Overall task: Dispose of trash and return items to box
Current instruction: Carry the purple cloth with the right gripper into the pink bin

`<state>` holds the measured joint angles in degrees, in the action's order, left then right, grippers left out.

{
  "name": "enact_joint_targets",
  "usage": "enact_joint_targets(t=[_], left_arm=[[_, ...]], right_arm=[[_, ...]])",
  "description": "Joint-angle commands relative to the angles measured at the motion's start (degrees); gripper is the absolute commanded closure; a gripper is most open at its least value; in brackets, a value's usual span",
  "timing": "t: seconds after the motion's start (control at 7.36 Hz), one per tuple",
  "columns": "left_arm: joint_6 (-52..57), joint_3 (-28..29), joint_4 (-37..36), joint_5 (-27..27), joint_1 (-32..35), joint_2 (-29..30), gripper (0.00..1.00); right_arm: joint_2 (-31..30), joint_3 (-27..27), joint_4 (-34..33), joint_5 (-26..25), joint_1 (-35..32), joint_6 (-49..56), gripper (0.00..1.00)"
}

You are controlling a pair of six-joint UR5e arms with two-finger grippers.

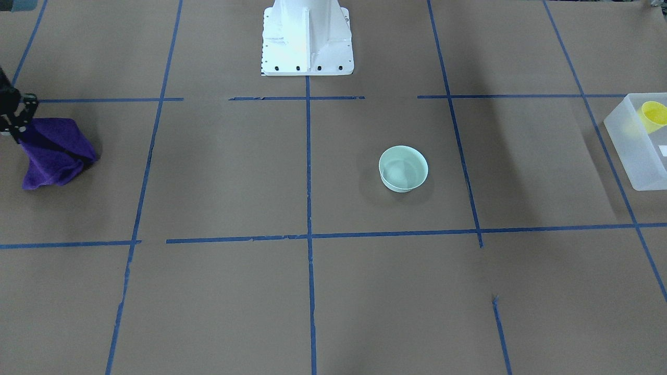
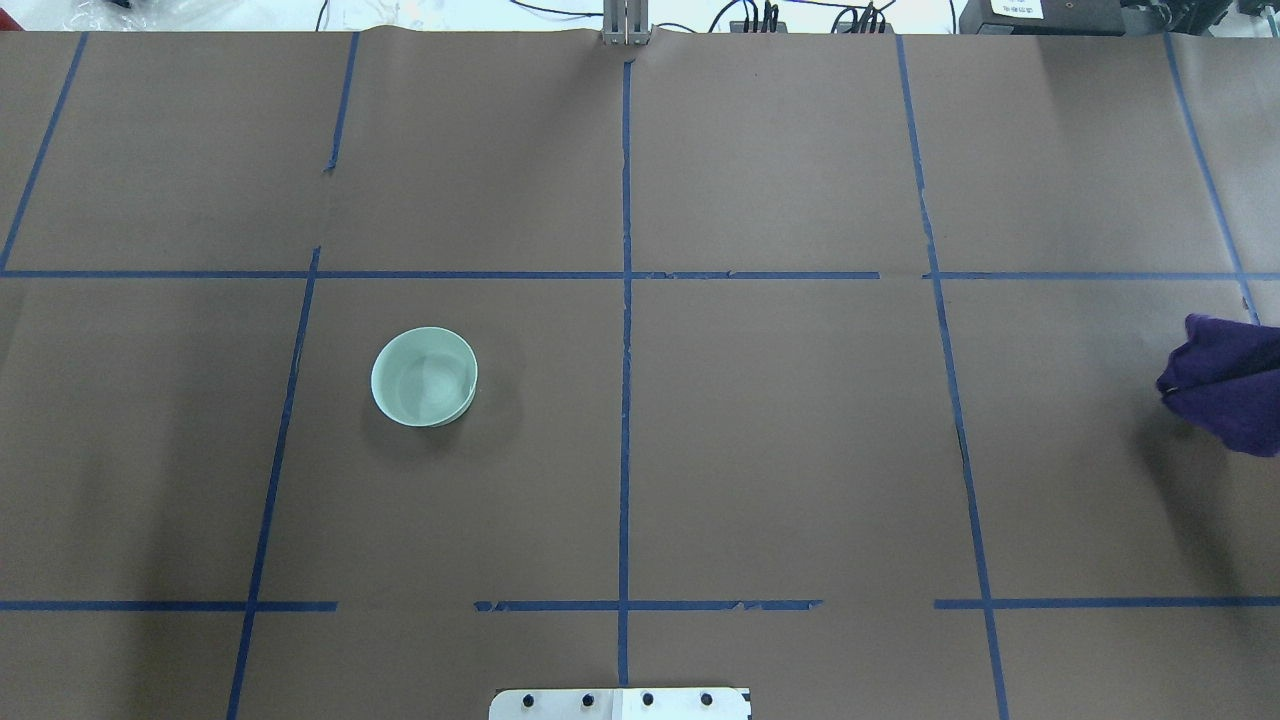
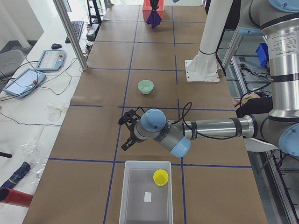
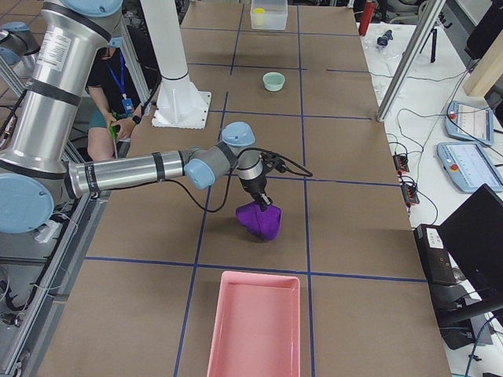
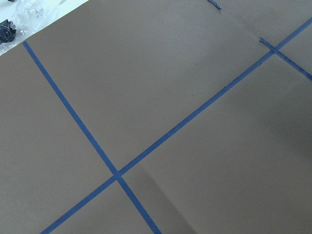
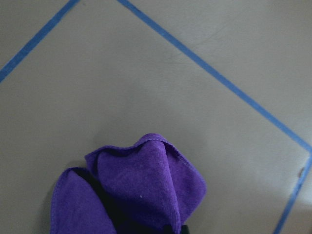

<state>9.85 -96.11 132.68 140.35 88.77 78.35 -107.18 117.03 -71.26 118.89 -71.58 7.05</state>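
The mint-green bowl [image 1: 403, 168] stands upright on the brown table, also in the overhead view [image 2: 424, 377]. The yellow cup [image 1: 653, 115] lies inside the frosted box [image 1: 638, 156] at the table's end on my left; both show in the left side view, the cup [image 3: 160, 177] and the box [image 3: 127, 186]. My right gripper [image 1: 23, 133] is shut on a purple cloth [image 1: 54, 153] and holds it hanging just above the table [image 4: 261, 220]. My left gripper [image 3: 127, 134] hovers between bowl and box; I cannot tell whether it is open or shut.
A pink tray [image 4: 255, 322] lies at the table's end on my right, just beyond the cloth. The white robot base [image 1: 307, 39] stands at the table's back middle. Blue tape lines cross the brown paper. An operator [image 4: 118, 94] sits behind the base.
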Motion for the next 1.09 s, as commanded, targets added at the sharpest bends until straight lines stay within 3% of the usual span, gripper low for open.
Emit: enact_joint_targets(t=[0.0,0.14,0.27,0.41,0.54,0.68,0.95], left_arm=[[-0.88,-0.31,0.04,0.01,-0.09,-0.04,0.00],[-0.88,-0.40,0.04,0.10,0.00,0.05,0.00],[-0.97,-1.18,-0.05,0.10,-0.09,0.05,0.00],[-1.32,-1.36,-0.05,0.10,-0.17,0.05,0.00],[-4.19,-1.54,0.03,0.10,-0.17,0.83,0.00],[-4.66,-1.45,-0.05,0.01,-0.44,1.28,0.00],[-9.20,-2.23,-4.15,-0.43,-2.01,5.47,0.00]], right_arm=[[8.52,-0.84,-21.88,7.05,-20.62,31.22,1.00],[14.66,-2.75,-32.87,6.89,-28.97,44.67,1.00],[16.46,-8.69,-34.46,6.97,-34.27,53.94,1.00],[16.13,-13.19,-34.13,6.36,-35.11,57.08,0.95],[12.65,-14.62,-33.43,6.36,-35.12,56.85,0.06],[9.31,-15.42,-29.24,7.31,-35.12,53.37,0.00],[8.04,-13.50,-28.06,17.21,-34.42,32.01,0.00]])
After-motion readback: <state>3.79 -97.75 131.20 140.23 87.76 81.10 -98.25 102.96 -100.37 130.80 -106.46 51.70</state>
